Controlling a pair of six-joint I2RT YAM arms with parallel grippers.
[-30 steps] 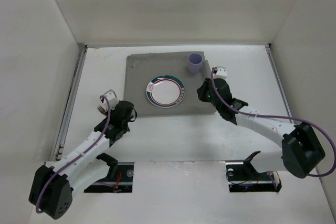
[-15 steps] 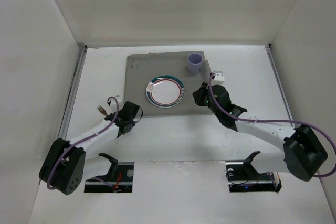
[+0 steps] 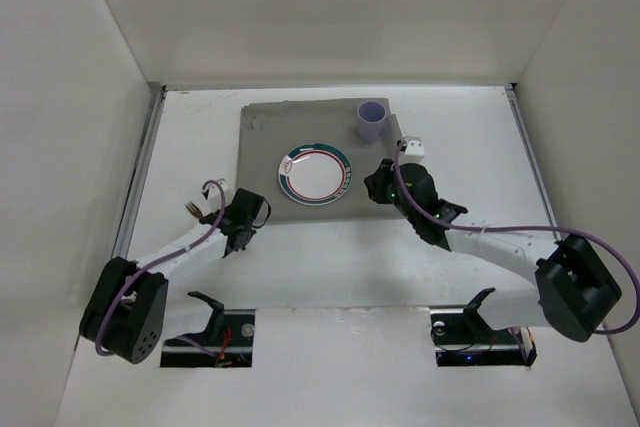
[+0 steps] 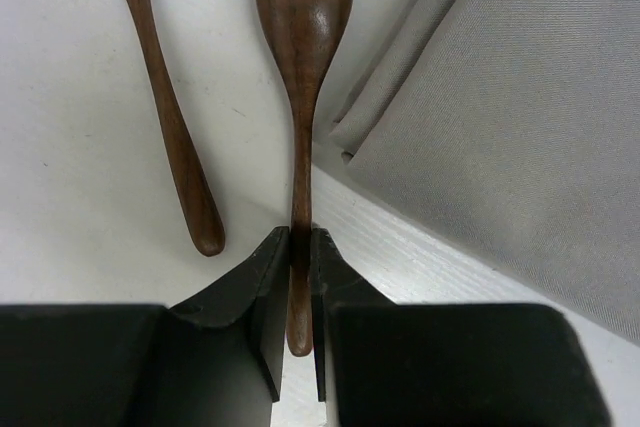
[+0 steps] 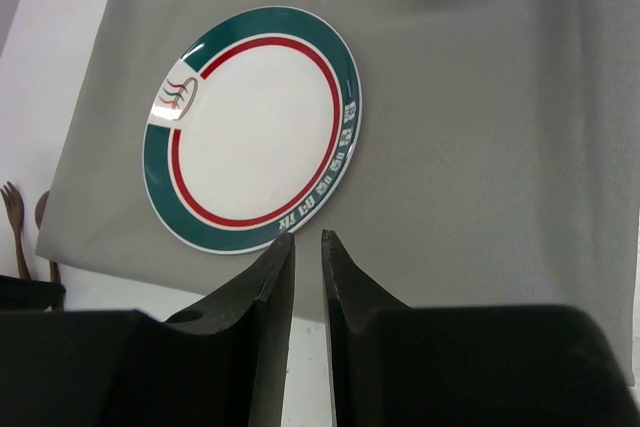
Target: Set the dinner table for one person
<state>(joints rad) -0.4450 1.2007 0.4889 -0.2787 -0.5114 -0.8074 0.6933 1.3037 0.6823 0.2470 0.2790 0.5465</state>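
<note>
As the white tabletop fills mid-frame w/ grey mat up top, I see left gripper clamped on spoon handle-end, off mat's lower-left corner; fork beside, apart. Right gripper nrly closed, empty, by plate. Bare mat right of plate: room for cutlery, I reckon.

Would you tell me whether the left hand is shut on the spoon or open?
Shut: the left hand has both fingers pressed against the spoon handle.

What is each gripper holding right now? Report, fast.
Left gripper: jaws closed on the handle of the wooden spoon.
Right gripper: jaws closed, holding nothing.
</note>
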